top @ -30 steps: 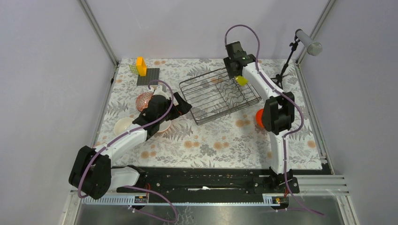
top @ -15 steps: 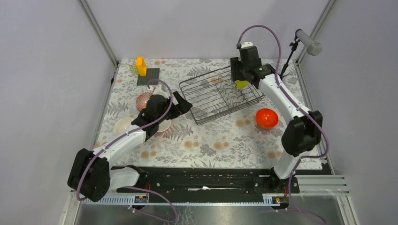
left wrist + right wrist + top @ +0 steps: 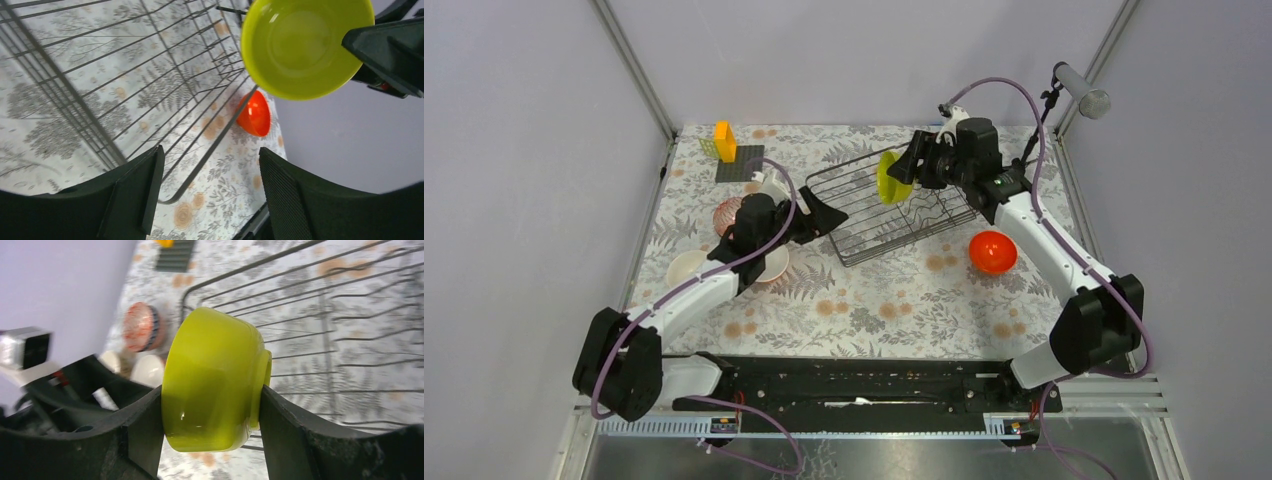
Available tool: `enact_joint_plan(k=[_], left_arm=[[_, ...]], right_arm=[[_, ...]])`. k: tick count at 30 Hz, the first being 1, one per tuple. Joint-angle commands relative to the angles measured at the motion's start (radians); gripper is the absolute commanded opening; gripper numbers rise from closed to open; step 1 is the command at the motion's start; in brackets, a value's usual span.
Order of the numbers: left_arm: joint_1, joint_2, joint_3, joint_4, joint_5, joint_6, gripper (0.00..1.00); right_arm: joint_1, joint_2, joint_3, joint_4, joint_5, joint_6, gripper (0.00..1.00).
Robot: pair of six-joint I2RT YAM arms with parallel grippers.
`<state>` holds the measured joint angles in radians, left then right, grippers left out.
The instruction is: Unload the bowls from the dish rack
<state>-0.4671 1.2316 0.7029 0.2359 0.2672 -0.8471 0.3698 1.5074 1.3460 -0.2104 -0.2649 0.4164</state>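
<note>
My right gripper (image 3: 908, 168) is shut on the yellow-green bowl (image 3: 888, 177), holding it on edge above the dish rack (image 3: 904, 235). In the right wrist view the yellow-green bowl (image 3: 215, 380) fills the gap of the right gripper (image 3: 210, 407), with the rack's wires (image 3: 325, 340) behind it. My left gripper (image 3: 829, 217) hovers at the rack's left corner, open and empty. The left wrist view shows the left gripper (image 3: 210, 190) looking at that same bowl (image 3: 305, 47) and the rack (image 3: 125, 90). An orange bowl (image 3: 992, 252) rests on the table right of the rack.
A pink-red patterned bowl (image 3: 729, 213) and two pale bowls (image 3: 687, 267) (image 3: 772, 262) lie left of the rack under my left arm. An orange block (image 3: 724, 140) and a dark square plate (image 3: 740, 163) sit far left. A microphone (image 3: 1079, 90) stands far right.
The right gripper has lifted the yellow-green bowl out of the rack and swung it left, its elbow moving out to the right. The left gripper edged toward the rack and narrowed slightly.
</note>
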Motion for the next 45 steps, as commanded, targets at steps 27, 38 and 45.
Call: enact_joint_plan(k=[27, 38, 45], left_arm=[[-0.024, 0.171, 0.203, 0.141, 0.066, -0.025, 0.0], [-0.099, 0.203, 0.396, -0.201, -0.246, 0.188, 0.0], [-0.185, 0.266, 0.554, -0.394, -0.446, 0.302, 0.0]], right_arm=[[-0.001, -0.064, -0.139, 0.349, -0.438, 0.295, 0.64], [0.0, -0.09, -0.055, 0.033, -0.124, 0.039, 1.0], [0.04, -0.066, 0.03, -0.173, 0.168, -0.117, 0.9]])
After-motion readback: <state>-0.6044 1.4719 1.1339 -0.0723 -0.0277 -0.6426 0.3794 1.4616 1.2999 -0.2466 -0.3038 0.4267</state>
